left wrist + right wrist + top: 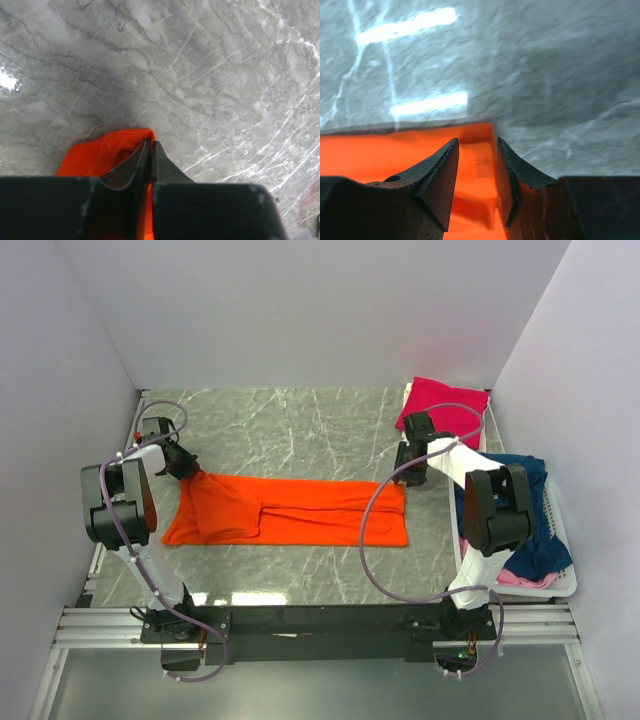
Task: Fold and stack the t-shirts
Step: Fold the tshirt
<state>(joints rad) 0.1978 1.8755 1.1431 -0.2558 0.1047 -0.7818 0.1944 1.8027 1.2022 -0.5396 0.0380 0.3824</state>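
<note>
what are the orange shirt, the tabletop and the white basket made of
Orange t-shirt: soft matte cloth, probably cotton knit; it creases and drapes. Tabletop: grey marble look with white veins, slightly glossy, reflecting lights; stone or laminate, can't tell. White basket: seemingly smooth hard plastic, though only its rim shows.

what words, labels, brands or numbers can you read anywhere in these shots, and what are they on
None: no word, label, brand, number or sign can be read in any view.
The orange t-shirt, the magenta t-shirt and the navy t-shirt look plain, with no print or tag showing.
The white basket and the marble table show no readable marking.
</note>
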